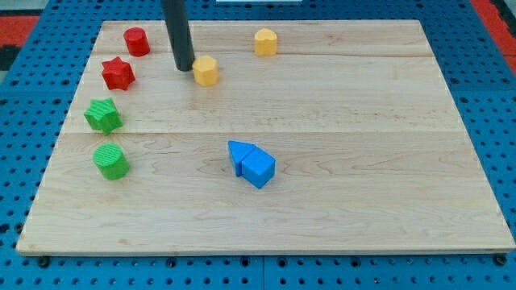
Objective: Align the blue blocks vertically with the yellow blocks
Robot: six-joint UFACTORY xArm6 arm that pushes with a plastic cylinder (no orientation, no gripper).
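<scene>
My tip (185,68) far-left on desk (363,121), just left of yellow block (206,70); blue blocks (252,163) lie near-right of tip. No claw fitted, so no open or closed state.

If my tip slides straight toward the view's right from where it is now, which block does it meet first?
Most likely the nearer yellow block: my tip sits just to its left, almost touching. The other yellow block lies further right and higher in the view, probably off that line.
</scene>
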